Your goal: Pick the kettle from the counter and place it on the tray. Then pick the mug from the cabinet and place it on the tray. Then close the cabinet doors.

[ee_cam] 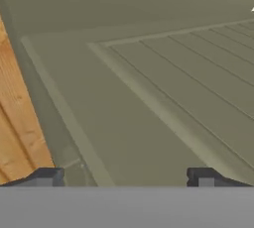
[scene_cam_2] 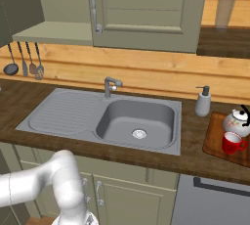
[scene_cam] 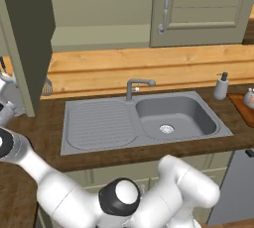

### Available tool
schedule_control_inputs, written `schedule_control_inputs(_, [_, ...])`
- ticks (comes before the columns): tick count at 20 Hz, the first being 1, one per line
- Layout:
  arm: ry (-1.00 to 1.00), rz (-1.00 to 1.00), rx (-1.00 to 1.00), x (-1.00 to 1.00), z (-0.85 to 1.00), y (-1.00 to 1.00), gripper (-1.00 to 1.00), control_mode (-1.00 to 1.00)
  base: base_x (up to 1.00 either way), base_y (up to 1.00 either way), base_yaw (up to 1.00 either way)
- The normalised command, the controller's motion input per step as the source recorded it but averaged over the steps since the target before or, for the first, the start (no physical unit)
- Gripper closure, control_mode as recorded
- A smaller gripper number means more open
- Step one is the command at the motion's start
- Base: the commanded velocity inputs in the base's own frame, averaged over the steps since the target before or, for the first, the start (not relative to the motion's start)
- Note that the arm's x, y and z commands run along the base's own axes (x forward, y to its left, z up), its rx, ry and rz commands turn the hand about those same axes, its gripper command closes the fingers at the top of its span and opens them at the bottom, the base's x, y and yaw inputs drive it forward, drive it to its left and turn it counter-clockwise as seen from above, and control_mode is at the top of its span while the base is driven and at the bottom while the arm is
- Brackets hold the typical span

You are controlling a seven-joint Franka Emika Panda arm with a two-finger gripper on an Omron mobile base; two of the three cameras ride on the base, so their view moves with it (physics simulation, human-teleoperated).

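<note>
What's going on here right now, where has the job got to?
The kettle and mug both sit on the tray right of the sink. The right cabinet door is shut; the left door still stands open, edge-on at the far left. The gripper is open and empty, facing a green door panel close up. Closing that door is what remains.

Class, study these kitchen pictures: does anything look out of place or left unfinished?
One thing: the left cabinet door stands swung open over the counter, while the right door is shut. The kettle and mug sit upright on the tray.
</note>
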Motion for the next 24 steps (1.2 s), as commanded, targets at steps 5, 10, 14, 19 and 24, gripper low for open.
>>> schedule_control_inputs(5, [-0.03, 0.0, 0.0, -0.28, 0.16, -0.53, -1.0, -1.0, 0.0, 0.0, 0.0])
schedule_control_inputs(10, [0.0, 0.0, 0.01, -0.06, 0.09, -0.58, -1.0, -1.0, 0.0, 0.0, 0.0])
schedule_control_inputs(14, [0.0, 0.01, 0.01, 0.03, 0.08, -0.65, -1.0, -1.0, 0.0, 0.0, 0.0])
schedule_control_inputs(19, [0.03, 0.07, 0.03, 0.24, 0.07, -0.72, -1.0, -1.0, 0.0, 0.0, 0.0])
schedule_control_inputs(24, [0.02, 0.12, 0.05, 0.34, 0.06, -0.72, -1.0, -1.0, 0.0, 0.0, 0.0])
